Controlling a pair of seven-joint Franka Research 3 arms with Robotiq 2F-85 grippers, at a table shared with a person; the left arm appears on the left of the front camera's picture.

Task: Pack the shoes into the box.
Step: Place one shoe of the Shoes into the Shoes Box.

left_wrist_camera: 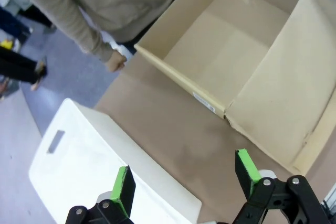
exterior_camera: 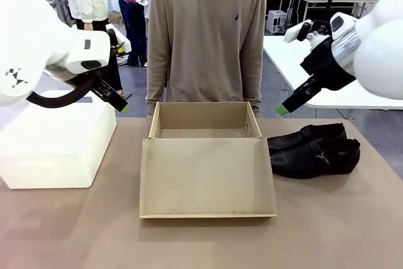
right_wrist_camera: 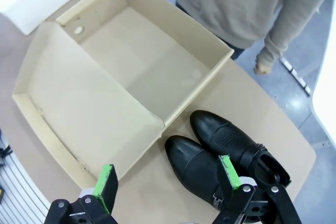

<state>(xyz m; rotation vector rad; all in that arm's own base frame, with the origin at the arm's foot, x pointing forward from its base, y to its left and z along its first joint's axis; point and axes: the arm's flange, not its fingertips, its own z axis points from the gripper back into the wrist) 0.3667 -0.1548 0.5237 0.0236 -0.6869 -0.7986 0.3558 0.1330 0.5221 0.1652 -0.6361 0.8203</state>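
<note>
Two glossy black shoes (exterior_camera: pixel 313 150) lie side by side on the table to the right of the box, toes toward it; the right wrist view shows these shoes (right_wrist_camera: pixel 218 153) too. The brown cardboard box (exterior_camera: pixel 204 129) stands open in the middle, empty, its lid (exterior_camera: pixel 207 177) folded flat toward me. My right gripper (exterior_camera: pixel 283 109) hangs open above the table between box and shoes, and in its own view the right gripper (right_wrist_camera: pixel 167 182) is over the shoes' toes. My left gripper (exterior_camera: pixel 123 108) hangs open over the white bin, with its green pads (left_wrist_camera: pixel 122 189) wide apart.
A white plastic bin (exterior_camera: pixel 51 144) sits at the table's left. A person (exterior_camera: pixel 206 36) stands at the far edge behind the box, hands hanging down. The brown table (exterior_camera: pixel 201 244) has free room in front. Other tables and people are behind.
</note>
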